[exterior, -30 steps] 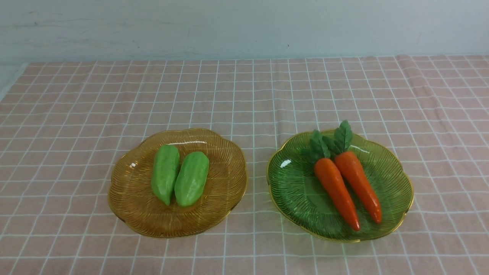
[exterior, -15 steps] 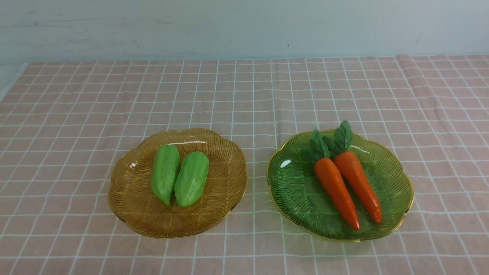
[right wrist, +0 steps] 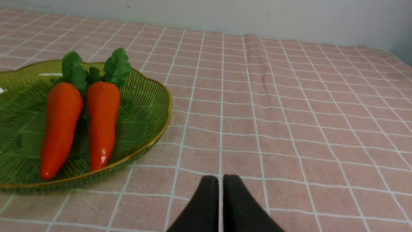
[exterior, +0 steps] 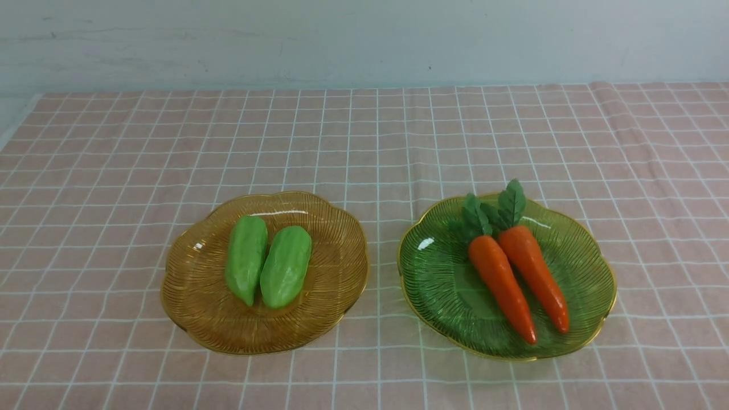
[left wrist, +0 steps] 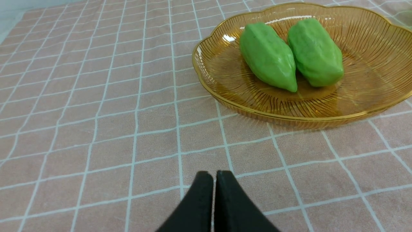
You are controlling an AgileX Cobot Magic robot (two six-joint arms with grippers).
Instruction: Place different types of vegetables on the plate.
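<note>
Two glossy light-green gourds [exterior: 246,259] [exterior: 286,266] lie side by side on an amber glass plate [exterior: 205,307]. Two orange carrots [exterior: 501,285] [exterior: 534,273] with dark green leafy tops lie together on a green glass plate [exterior: 438,285] to its right. Neither arm shows in the front view. In the left wrist view my left gripper [left wrist: 214,175] is shut and empty over bare cloth, short of the amber plate [left wrist: 225,74] and gourds [left wrist: 267,56]. In the right wrist view my right gripper [right wrist: 220,179] is shut and empty, beside the green plate [right wrist: 145,106] and carrots [right wrist: 101,119].
A pink cloth with a white grid [exterior: 364,136] covers the table, with a raised fold [right wrist: 254,58] running back on the right. A pale wall [exterior: 364,40] stands behind. The cloth's left edge [exterior: 17,125] shows at the far left.
</note>
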